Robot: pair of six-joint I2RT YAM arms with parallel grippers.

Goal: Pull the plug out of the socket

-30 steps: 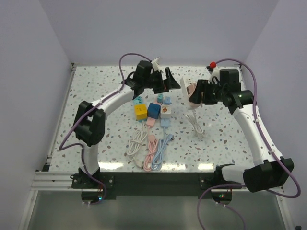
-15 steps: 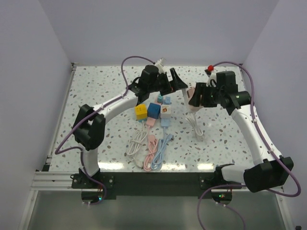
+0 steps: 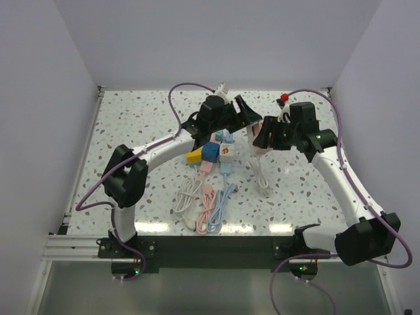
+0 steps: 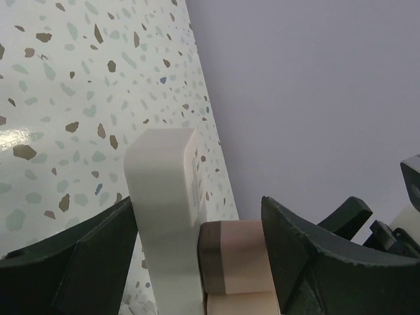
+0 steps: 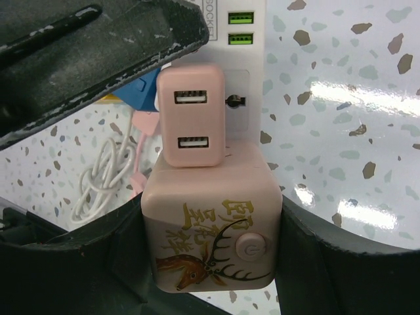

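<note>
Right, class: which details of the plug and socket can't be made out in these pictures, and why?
- Right wrist: which socket the pink USB charger is plugged into; its own body hides the pins.
- Left wrist: whether the left gripper already presses the white socket block; the bottom edge cuts them off.
- Top external: the charger, too small and partly covered by the right gripper.

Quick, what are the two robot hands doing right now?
Left gripper: around the white block and pink plug; grip cannot be told.
Right gripper: shut on the pink deer cube.
</note>
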